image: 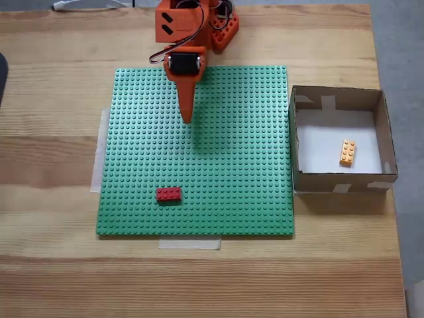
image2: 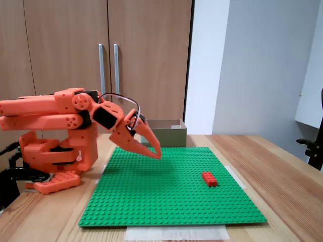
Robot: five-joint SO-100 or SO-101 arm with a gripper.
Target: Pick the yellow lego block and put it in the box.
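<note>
Inside the box (image: 301, 142), the yellow lego block (image: 347, 152) is seen flat on its floor; jaws (image: 187, 118) closed, nothing held, above green baseplate (image: 252, 199).

Pale wooden counter (image: 53, 278), carrying a green baseplate (image: 232, 192) taped at its edges, the box (image: 295, 139) just beside it, and the orange arm's base (image2: 55, 181).

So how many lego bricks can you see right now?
2. The yellow lego block lies on the floor of the box; a red brick sits on the green baseplate.
</note>
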